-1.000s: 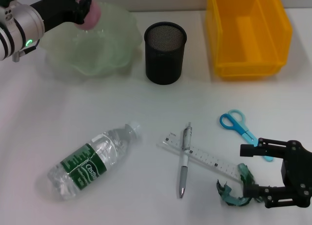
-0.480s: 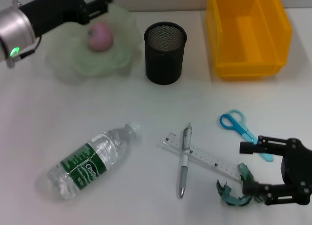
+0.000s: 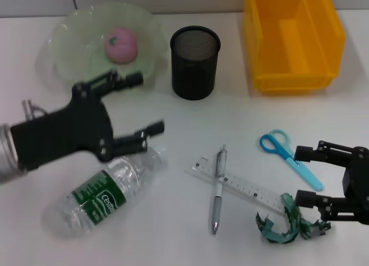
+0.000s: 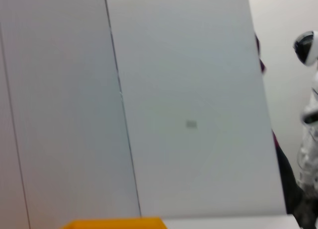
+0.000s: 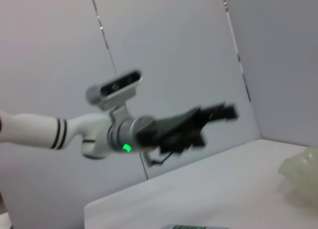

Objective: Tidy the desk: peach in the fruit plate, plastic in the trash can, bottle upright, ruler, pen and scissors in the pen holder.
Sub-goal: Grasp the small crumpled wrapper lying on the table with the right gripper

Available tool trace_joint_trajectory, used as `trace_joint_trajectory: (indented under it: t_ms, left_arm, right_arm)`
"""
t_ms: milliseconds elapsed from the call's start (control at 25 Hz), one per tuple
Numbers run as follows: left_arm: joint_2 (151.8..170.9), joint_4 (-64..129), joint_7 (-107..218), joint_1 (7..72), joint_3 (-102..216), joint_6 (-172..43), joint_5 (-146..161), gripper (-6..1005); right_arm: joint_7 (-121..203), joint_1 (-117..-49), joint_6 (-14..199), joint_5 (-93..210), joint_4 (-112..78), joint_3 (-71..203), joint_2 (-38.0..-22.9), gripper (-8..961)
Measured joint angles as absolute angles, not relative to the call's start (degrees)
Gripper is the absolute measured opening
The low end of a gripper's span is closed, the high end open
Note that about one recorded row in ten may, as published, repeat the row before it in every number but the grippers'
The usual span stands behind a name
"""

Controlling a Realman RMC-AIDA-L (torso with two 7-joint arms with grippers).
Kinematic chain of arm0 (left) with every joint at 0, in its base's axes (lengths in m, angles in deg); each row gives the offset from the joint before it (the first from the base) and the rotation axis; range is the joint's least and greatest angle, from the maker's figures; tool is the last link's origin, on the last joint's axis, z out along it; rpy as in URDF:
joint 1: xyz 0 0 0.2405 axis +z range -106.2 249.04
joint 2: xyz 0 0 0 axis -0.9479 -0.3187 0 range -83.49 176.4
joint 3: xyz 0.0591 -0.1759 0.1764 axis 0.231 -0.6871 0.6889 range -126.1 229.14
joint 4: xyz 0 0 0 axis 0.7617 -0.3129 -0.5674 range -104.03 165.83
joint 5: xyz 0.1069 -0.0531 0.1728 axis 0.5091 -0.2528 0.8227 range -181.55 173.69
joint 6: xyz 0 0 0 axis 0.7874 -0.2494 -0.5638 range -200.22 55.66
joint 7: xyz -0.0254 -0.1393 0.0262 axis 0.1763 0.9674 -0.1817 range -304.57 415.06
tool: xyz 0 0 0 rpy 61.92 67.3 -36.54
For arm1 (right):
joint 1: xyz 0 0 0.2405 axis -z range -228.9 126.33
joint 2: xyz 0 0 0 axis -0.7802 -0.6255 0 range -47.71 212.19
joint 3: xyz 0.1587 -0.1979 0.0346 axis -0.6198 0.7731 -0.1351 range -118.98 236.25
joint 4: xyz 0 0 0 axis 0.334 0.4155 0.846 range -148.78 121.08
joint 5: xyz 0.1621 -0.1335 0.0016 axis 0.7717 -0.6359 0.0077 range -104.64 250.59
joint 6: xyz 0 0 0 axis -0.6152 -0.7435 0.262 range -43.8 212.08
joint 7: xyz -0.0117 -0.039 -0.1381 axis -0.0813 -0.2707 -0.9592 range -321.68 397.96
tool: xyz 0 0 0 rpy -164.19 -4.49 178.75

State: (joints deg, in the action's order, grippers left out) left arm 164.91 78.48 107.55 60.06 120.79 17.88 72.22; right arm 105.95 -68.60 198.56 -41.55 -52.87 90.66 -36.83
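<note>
The pink peach lies in the pale green fruit plate at the back left. My left gripper hangs open and empty between the plate and the fallen bottle; the right wrist view also shows that gripper. The black mesh pen holder stands at the back centre. A pen lies across the clear ruler. The blue scissors lie to the right of them. My right gripper is open, high over the scissors and the crumpled green plastic.
A yellow bin stands at the back right; the left wrist view catches only the bin's rim below a wall. The plate's edge shows in the right wrist view.
My left gripper let the peach go into the plate, then drew back toward me to above the bottle's neck. My right gripper shifted slightly high over the scissors and the plastic.
</note>
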Motion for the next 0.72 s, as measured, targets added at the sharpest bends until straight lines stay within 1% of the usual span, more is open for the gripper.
trace_joint_trajectory:
  t_ms: [160, 520, 720]
  left_arm:
    - [164.75, 78.08, 107.45, 61.44, 120.41, 17.85, 74.78, 826]
    - [164.71, 76.97, 108.22, 61.06, 120.05, 16.14, 77.53, 822]
    - [164.8, 77.04, 109.42, 60.6, 120.14, 15.6, 79.42, 820]
  right_arm:
    - [106.96, -68.47, 198.19, -41.54, -52.88, 89.14, -36.85, 816]
    - [109.91, -68.52, 197.91, -41.54, -53.48, 88.45, -36.86, 816]
    - [122.41, -67.95, 198.01, -42.84, -63.59, 88.28, -36.8, 816]
